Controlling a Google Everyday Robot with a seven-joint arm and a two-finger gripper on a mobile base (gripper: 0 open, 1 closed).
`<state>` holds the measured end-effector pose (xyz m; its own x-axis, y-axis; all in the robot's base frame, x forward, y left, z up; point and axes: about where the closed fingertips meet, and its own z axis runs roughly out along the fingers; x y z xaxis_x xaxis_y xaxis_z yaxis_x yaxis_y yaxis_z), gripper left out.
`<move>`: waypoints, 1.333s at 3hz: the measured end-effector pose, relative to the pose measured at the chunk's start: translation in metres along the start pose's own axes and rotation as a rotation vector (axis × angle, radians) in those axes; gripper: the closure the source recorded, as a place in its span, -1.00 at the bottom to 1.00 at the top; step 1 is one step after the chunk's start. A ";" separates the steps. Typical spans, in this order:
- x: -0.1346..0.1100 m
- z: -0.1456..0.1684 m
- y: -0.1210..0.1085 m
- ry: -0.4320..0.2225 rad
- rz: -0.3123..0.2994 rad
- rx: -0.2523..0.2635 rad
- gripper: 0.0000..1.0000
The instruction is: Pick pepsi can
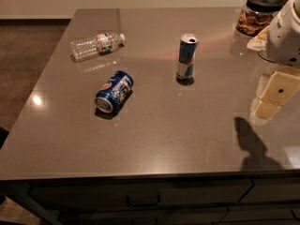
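The pepsi can (114, 91) is a short blue can with white and red marks. It lies on its side on the grey table (164, 130), left of centre, with its silver end towards the front left. My gripper (273, 100) hangs from the white arm (287, 32) at the right edge of the view, above the table's right side. It is far to the right of the pepsi can and holds nothing. Its shadow falls on the table in front of it.
A tall slim blue-and-silver can (187, 57) stands upright behind and right of the pepsi can. A clear plastic bottle (96, 45) lies at the back left. A glass jar with a black lid (260, 13) stands at the back right. Drawers (143, 198) run under the table's front edge.
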<state>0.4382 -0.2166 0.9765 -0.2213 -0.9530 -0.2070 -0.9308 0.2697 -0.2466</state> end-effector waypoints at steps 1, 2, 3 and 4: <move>-0.001 0.000 0.000 -0.004 -0.006 -0.002 -1.00; -0.015 0.004 0.001 -0.063 -0.089 -0.036 -1.00; -0.053 0.014 0.007 -0.109 -0.230 -0.068 -1.00; -0.108 0.042 0.009 -0.109 -0.440 -0.057 -1.00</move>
<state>0.4658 -0.1058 0.9569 0.2280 -0.9543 -0.1930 -0.9445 -0.1687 -0.2819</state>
